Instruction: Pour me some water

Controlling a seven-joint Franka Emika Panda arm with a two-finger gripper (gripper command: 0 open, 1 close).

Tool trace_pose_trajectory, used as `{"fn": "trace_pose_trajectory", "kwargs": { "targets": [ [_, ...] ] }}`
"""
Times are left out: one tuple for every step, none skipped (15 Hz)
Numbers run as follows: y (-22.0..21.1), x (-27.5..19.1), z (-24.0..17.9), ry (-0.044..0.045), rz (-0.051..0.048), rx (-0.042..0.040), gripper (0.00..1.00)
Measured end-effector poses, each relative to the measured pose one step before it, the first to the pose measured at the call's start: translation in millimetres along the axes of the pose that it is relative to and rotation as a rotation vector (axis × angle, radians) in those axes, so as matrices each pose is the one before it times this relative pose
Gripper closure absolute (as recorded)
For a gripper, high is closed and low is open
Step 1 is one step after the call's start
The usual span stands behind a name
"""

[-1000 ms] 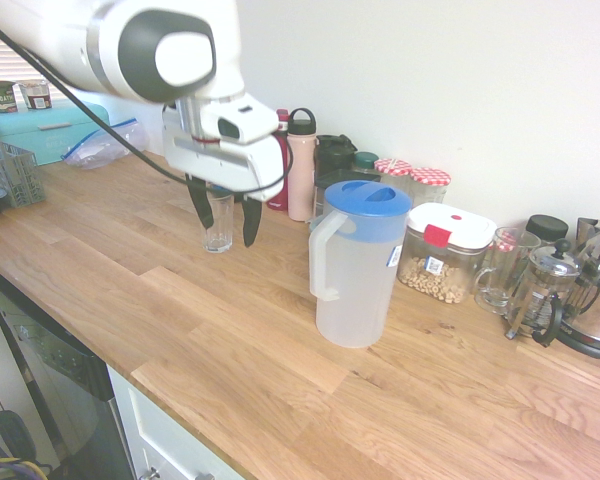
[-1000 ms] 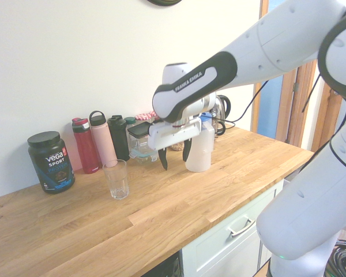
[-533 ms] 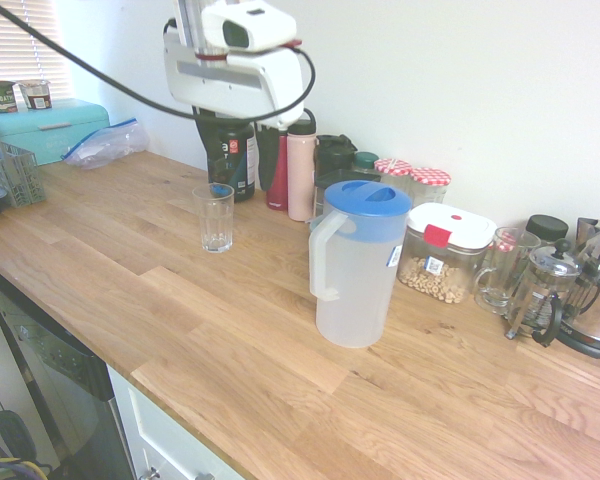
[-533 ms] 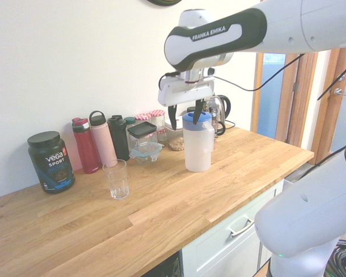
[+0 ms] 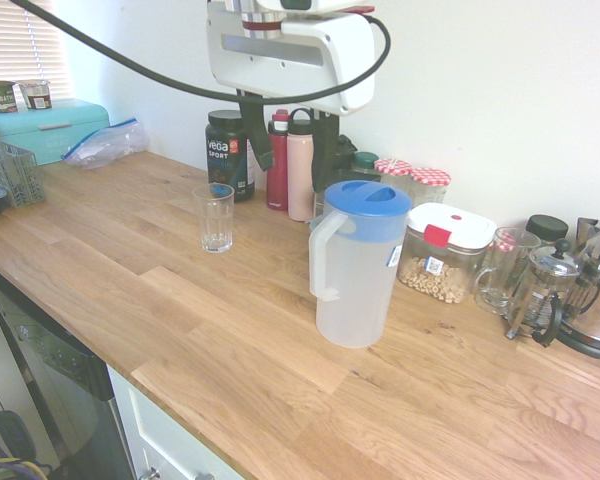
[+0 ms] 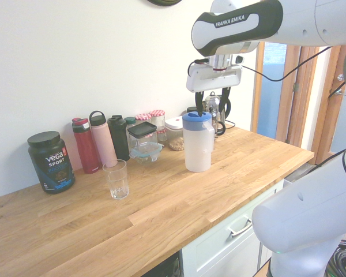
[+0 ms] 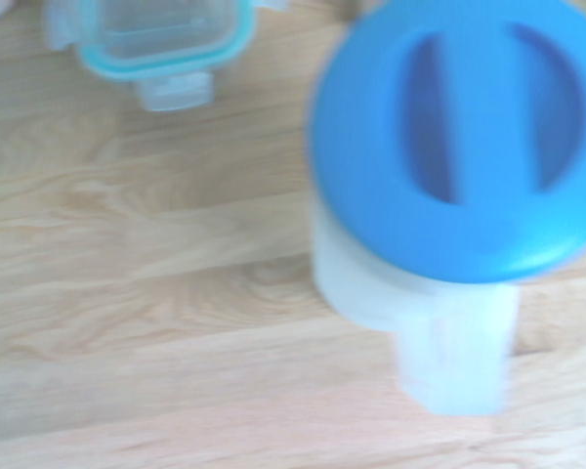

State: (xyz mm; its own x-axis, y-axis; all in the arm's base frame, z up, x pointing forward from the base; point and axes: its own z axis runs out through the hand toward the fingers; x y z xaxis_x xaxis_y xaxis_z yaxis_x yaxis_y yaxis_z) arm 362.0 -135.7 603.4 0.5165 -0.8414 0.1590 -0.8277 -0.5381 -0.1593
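Wooden counter (image 5: 180, 300): pitcher (image 5: 355, 265) upright, handle facing front edge.

Franka arm (image 6: 288, 23): glossy white rounded shells joined by a black band that bore white "FRANKA EMIKA" lettering. The gripper (image 6: 214, 101) had a white rectangular body and dark fingers (image 5: 264, 146); a black cable (image 5: 130, 70) trailed from it.
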Motion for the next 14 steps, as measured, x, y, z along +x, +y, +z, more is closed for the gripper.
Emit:
{"fn": "trace_pose_trajectory", "kwargs": {
  "targets": [
    [4.40, 3.41, 7.45, -0.00289, 0.00114, -0.00249, 0.00],
    [3.85, 3.75, 8.80, -0.00092, -0.00058, -0.00058, 0.00],
    [2.16, 3.84, 8.93, 0.00116, -0.00093, 0.00106, 0.00],
    [1.19, 3.81, 9.40, 0.00032, -0.00094, 0.00137, 0.00],
    [0.11, 3.57, 10.60, -0.00147, -0.00450, -0.00075, 0.00],
    [-1.74, 2.65, 10.60, -0.00361, -0.00254, -0.00428, 0.00],
    [-2.26, 3.60, 9.95, -0.00406, -0.00130, -0.00479, 0.00],
    [-2.35, 3.11, 8.99, -0.00595, -0.00187, -0.00643, 0.00],
    [-1.55, 2.54, 7.60, -0.00703, -0.00169, -0.00630, 0.00],
    [-1.14, 2.52, 5.80, -0.00323, -0.00065, -0.00219, 0.00],
    [-1.01, 1.33, 4.20, -0.00342, -0.00161, -0.00306, 1.00],
    [-0.82, 1.03, 3.24, -0.00222, -0.00222, -0.00242, 1.00],
    [-0.47, 0.56, 2.12, -0.00212, -0.00269, -0.00198, 1.00],
    [-0.28, 0.39, 0.98, -0.00012, -0.00235, -0.00034, 1.00]
  ]
}}
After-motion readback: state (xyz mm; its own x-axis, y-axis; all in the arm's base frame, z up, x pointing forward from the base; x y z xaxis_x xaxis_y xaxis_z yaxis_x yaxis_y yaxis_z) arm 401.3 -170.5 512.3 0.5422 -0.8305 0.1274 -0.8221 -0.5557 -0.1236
